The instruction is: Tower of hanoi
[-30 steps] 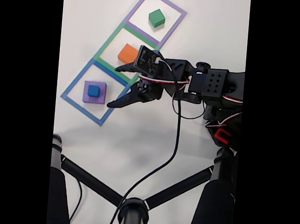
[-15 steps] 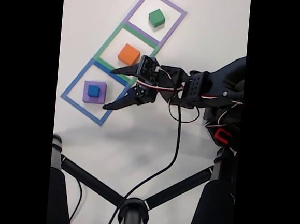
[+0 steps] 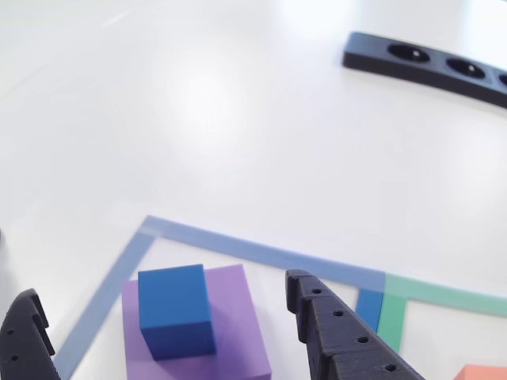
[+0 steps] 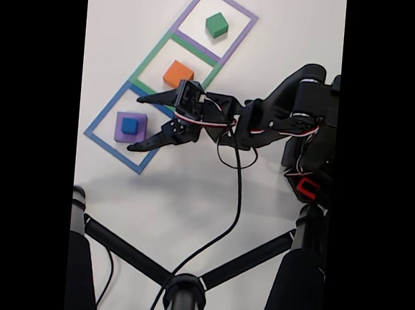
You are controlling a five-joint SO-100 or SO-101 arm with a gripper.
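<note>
tool hovering with fingers spread, gripping nothing, just beside blue cube. blue cube sitting atop purple cube inside blue outline. orange cube and green cube resting apart on tabletop.

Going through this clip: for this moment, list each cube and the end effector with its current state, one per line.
end effector: open, empty, fingers straddling the blue square
blue cube: stacked on the purple cube, ungrasped
purple cube: flat in the blue square, carrying the blue cube
orange cube: alone in the green square
green cube: alone in the purple square
</note>
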